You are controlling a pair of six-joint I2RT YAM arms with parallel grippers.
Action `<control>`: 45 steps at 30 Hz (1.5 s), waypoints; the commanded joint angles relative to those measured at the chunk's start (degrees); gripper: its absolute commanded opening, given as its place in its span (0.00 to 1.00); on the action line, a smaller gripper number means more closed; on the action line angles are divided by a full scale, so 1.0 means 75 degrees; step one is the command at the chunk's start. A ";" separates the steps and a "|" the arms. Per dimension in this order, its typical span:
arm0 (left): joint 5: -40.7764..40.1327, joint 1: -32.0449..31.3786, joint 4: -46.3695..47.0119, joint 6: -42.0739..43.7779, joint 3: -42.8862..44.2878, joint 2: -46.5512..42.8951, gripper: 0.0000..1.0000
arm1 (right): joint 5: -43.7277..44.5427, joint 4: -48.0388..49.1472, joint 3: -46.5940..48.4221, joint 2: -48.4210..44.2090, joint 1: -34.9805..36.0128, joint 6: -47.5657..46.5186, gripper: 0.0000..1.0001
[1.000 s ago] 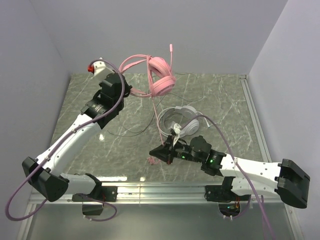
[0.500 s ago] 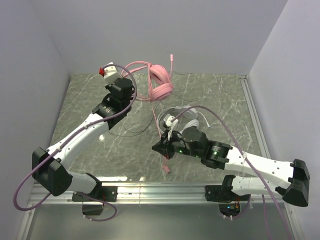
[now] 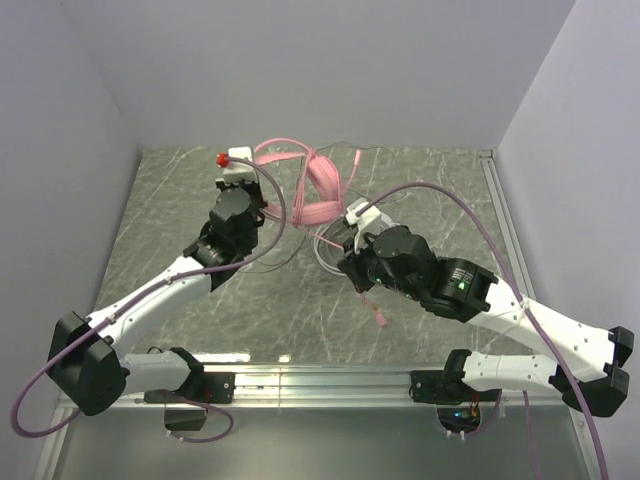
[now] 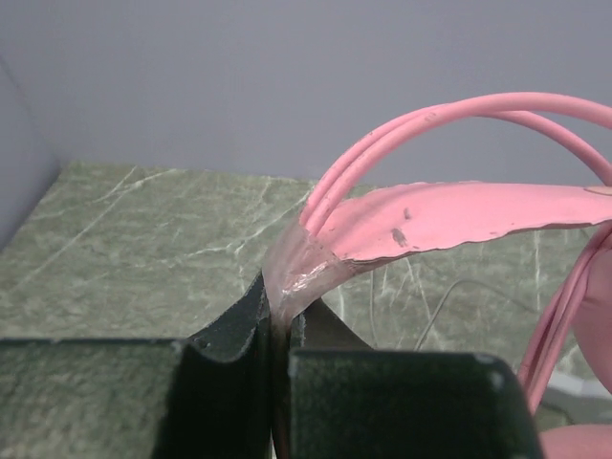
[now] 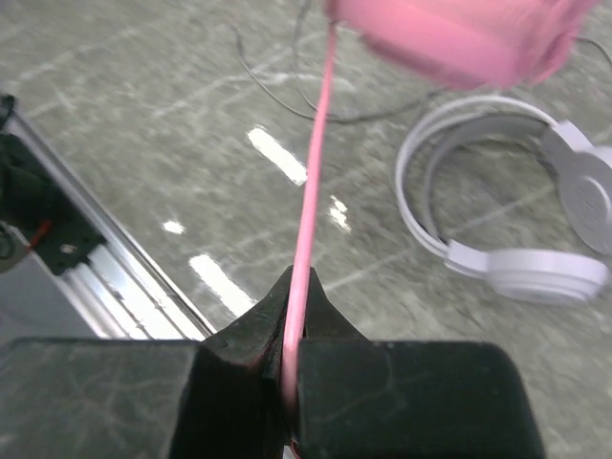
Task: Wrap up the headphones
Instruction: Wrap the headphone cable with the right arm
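The pink headphones (image 3: 318, 188) hang in the air over the back of the table. My left gripper (image 3: 262, 205) is shut on the pink headband (image 4: 459, 215), which shows close up in the left wrist view. My right gripper (image 3: 349, 262) is shut on the thin pink cable (image 5: 314, 206), whose plug end (image 3: 379, 317) dangles below it. In the right wrist view a pink ear cup (image 5: 459, 33) fills the top. The white headphones (image 5: 521, 229) lie flat on the table, mostly hidden under my right arm in the top view.
Thin pale and dark cables (image 3: 262, 265) trail across the green marbled table (image 3: 170, 210). Grey walls close in the back and both sides. A metal rail (image 3: 320, 378) runs along the near edge.
My right gripper has risen and moved back and right with the pink cable, its plug swinging right. My left gripper has turned the pink headset, shifting it slightly right and lower.
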 commanded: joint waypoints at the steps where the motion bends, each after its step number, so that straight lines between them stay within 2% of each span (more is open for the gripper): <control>1: -0.0468 -0.0228 0.1126 0.1789 -0.0403 -0.0201 0.00 | 0.0578 -0.0440 0.0482 -0.0080 -0.0055 -0.0169 0.00; 8: 0.1370 -0.0591 0.0321 0.2094 -0.1027 -0.0810 0.00 | 0.1141 -0.0698 0.0786 0.0072 -0.0137 -0.0321 0.00; 18: 0.1571 -0.1412 -0.1017 0.2189 -0.0827 -0.0892 0.00 | 0.2747 -0.0804 0.1021 0.0482 -0.0172 -0.0731 0.00; 31: 0.2743 -0.1986 -0.2468 0.1813 -0.0699 -0.1490 0.00 | 0.3076 -0.0429 0.1056 0.0670 -0.1121 -0.1071 0.01; 36: 0.2592 -0.2186 -0.3255 0.1884 -0.0418 -0.1490 0.00 | 0.3580 -0.0417 0.1149 0.0881 -0.1191 -0.1177 0.03; 45: 0.1618 -0.2303 -0.3760 0.1942 -0.0206 -0.1080 0.00 | 0.3942 -0.0546 0.1243 0.0987 -0.1285 -0.1282 0.12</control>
